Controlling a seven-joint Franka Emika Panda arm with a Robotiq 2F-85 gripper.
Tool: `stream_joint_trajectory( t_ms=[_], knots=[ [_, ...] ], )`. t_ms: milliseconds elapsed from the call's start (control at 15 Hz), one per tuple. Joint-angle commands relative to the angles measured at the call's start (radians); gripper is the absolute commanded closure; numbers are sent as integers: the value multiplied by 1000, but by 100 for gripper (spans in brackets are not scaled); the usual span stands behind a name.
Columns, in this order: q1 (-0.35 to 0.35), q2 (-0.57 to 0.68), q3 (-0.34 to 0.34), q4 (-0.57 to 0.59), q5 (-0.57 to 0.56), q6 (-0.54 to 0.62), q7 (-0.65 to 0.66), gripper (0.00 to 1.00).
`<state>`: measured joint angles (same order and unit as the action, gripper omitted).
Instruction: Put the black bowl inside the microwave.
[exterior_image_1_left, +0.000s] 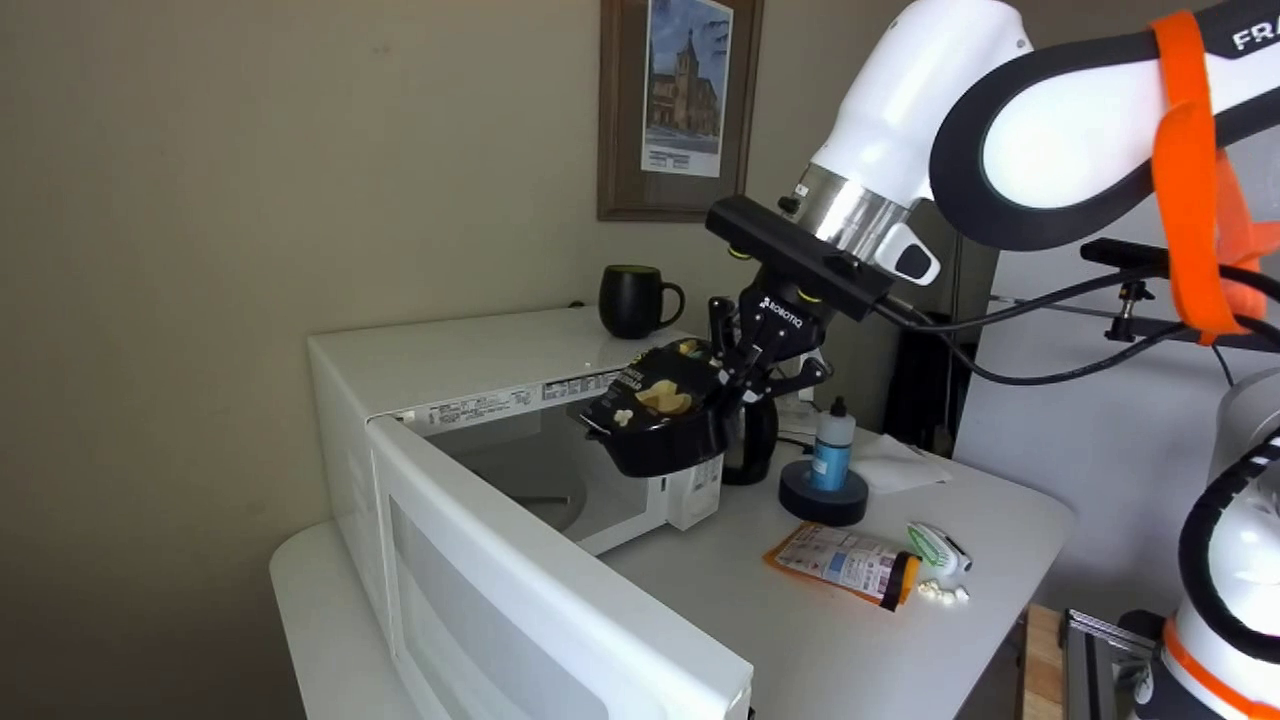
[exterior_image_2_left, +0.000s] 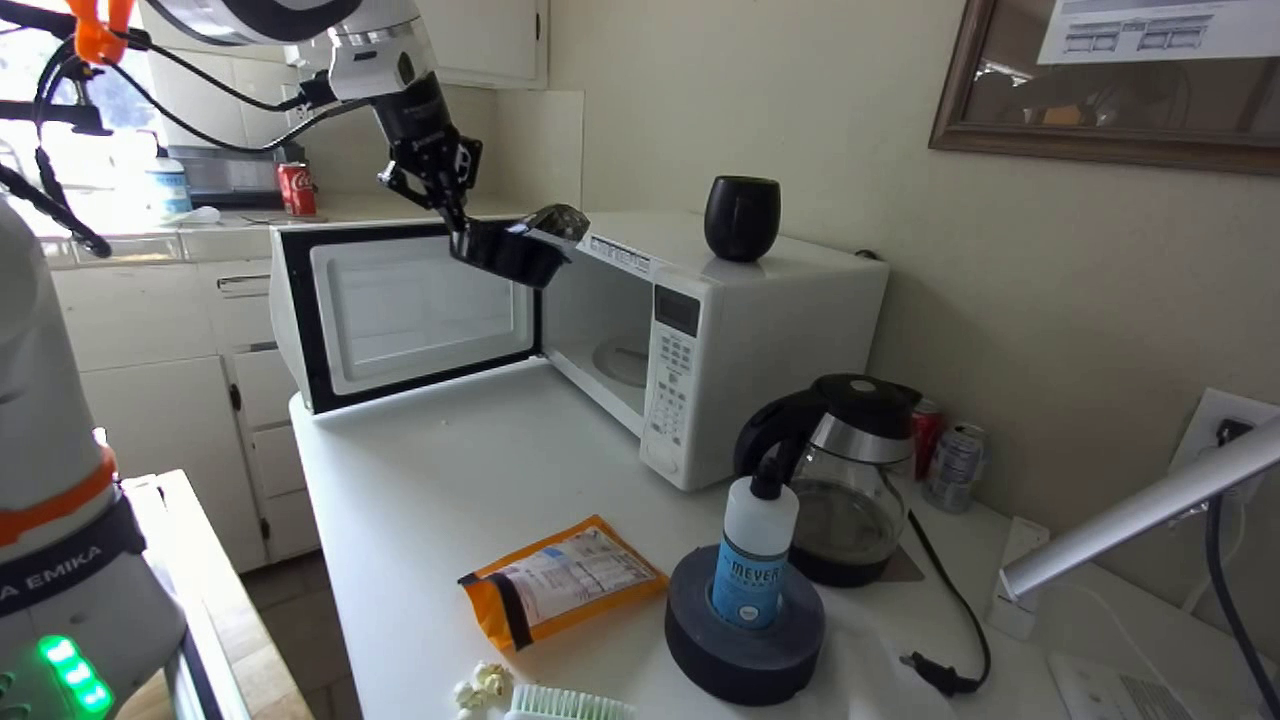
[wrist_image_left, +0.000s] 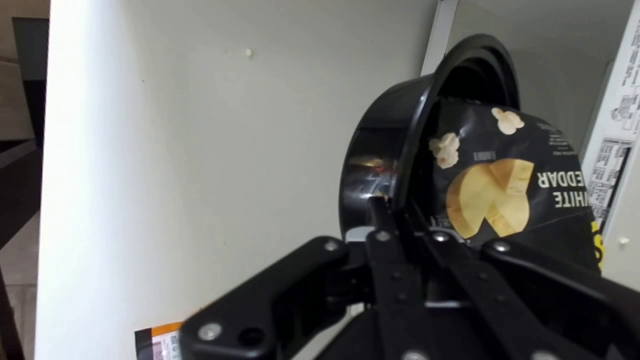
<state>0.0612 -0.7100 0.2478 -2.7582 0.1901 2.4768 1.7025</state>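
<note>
Bowl (wrist_image_left: 382, 140) | rim gripped between jaws, body beyond their tips | tilted, packet (wrist_image_left: 500, 185) jutting out | near open microwave (exterior_image_2_left: 735, 350)

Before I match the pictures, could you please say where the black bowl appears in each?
In an exterior view: black bowl, near the centre.
In an exterior view: black bowl, upper half, left of centre.
Wrist view: black bowl, upper half, right of centre.
Shared landmark: orange packet, cropped in the wrist view.
</note>
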Motion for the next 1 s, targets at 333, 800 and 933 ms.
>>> stream_joint_trajectory(
  t_ms=[333, 800, 933],
  knots=[
    [-41, 261, -33, 1, 34, 188, 8, 98],
    [-40, 508, -68, 41, 22, 460, -36, 98],
    [-71, 553, -40, 50, -30, 515, -13, 98]
  ],
)
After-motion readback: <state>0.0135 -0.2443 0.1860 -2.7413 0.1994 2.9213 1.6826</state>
